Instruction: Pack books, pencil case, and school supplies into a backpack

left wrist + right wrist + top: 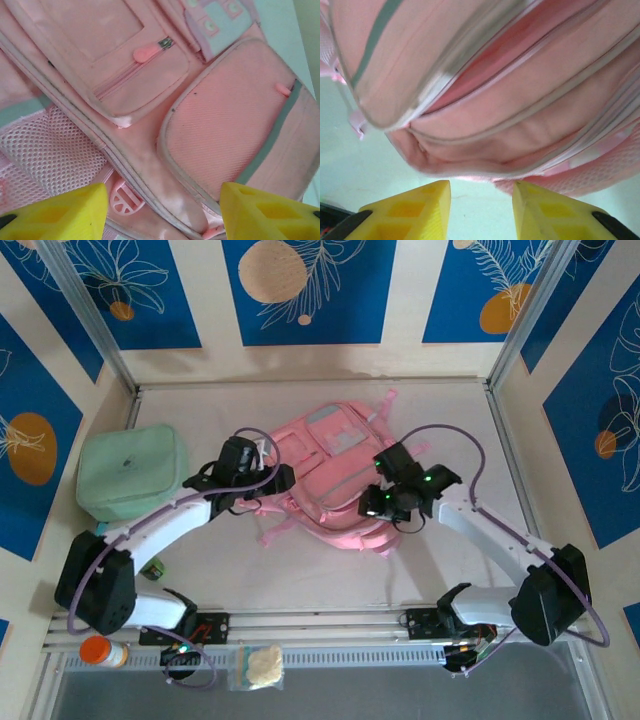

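The pink backpack [325,475] lies flat in the middle of the table, its front pockets facing up. My left gripper [268,483] hovers over its left side. In the left wrist view the gripper [165,215] is open, its yellow fingers [60,212] wide apart above the backpack [225,120], near a zip seam and a pink buckle. My right gripper [385,502] is at the backpack's lower right edge. It [481,205] is open, with bare table between the fingers [550,212] and the backpack's rim [485,135] just beyond the tips. Books, pencil case and school supplies are out of view.
A padded mint-green zip case [130,472] lies at the left, beside the left arm. An orange-capped bottle [100,650] and a small clear bag [255,665] sit on the near rail. Walls close in the table on three sides.
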Motion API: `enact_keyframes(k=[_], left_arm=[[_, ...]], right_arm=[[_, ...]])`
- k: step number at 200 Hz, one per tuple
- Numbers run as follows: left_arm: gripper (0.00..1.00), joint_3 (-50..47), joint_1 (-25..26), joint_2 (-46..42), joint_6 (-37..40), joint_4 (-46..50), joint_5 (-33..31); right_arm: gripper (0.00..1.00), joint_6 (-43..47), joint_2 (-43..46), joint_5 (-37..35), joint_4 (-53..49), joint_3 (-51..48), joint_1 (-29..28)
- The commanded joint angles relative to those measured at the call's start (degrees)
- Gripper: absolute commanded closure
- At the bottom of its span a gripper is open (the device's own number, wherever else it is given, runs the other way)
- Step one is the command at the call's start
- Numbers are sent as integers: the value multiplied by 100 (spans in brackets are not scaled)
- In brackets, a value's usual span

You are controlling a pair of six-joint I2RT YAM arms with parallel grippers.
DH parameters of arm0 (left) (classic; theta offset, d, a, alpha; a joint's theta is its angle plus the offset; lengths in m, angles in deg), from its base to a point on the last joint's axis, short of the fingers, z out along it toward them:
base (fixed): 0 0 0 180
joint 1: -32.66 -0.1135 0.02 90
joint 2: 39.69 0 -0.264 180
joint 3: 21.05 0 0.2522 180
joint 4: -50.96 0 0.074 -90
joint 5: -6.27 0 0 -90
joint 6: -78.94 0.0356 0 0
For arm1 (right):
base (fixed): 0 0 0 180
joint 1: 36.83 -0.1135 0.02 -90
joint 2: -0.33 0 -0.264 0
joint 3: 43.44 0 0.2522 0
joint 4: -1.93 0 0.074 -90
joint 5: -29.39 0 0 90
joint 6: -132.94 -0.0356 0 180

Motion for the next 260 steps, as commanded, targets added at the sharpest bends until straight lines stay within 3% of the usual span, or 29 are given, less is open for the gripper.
enact_keyframes(k=[1,38,94,146,184,260], left_arm=[[40,-1,-76,373,-277,-837,840],[43,-274,-55,956,-984,-2230,1137],[46,-386,-59,1393,-1212,-2682,1320],[48,-352,-59,1641,-1212,-2752,1401],[48,-370,-54,1625,-1187,-2605,1290],[49,-283,90,1526,-848,-1958,920]], right_arm=[[59,-674,-147,-771,-140,220,-556],[55,-1572,-679,-1637,311,381,-1580],[50,-2105,-2102,-2488,760,1147,-2417],[52,-2491,-2839,-3285,641,1456,-2445],[62,-2320,-3138,-3331,787,1553,-2338],[80,-2038,-2202,-3367,847,680,-2349]])
